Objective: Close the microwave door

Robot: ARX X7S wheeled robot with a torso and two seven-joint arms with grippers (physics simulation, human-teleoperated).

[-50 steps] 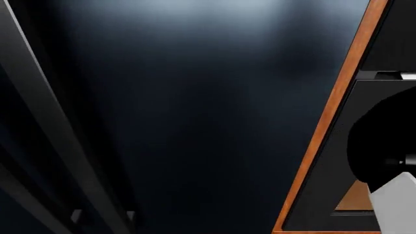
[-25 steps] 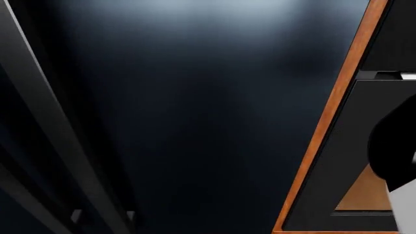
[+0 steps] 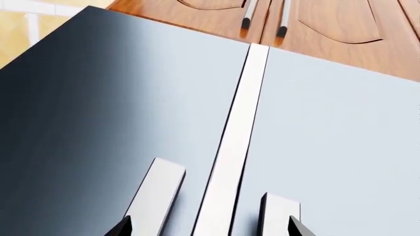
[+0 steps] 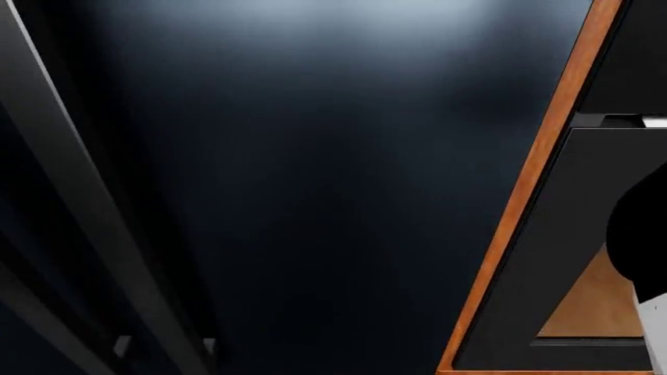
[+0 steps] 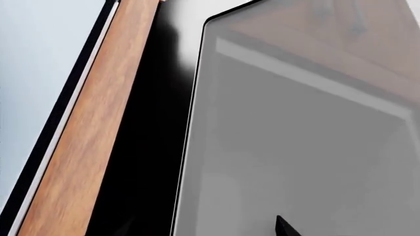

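The microwave door (image 5: 295, 147) fills the right wrist view: a grey glass window in a black frame, seen close up. My right gripper (image 5: 206, 227) is open just in front of it; one dark fingertip (image 5: 282, 226) shows against the glass, the other is barely visible on the black frame. In the head view the microwave door (image 4: 563, 234) is a black panel at the right edge, with my right arm (image 4: 641, 234) in front of it. I cannot tell how far the door stands ajar. My left gripper (image 3: 210, 228) is open, facing a pale double-door appliance.
A wooden strip (image 4: 532, 195) runs beside the microwave, and also shows as the wooden strip (image 5: 98, 128). A large dark appliance front (image 4: 312, 195) fills most of the head view. The steel handles (image 3: 154, 196) and centre strip (image 3: 236, 137) sit close to the left gripper, below wooden cabinets (image 3: 328, 24).
In the head view my right arm has slid towards the right edge, uncovering more of the brown patch in the microwave door. Nothing else has moved.
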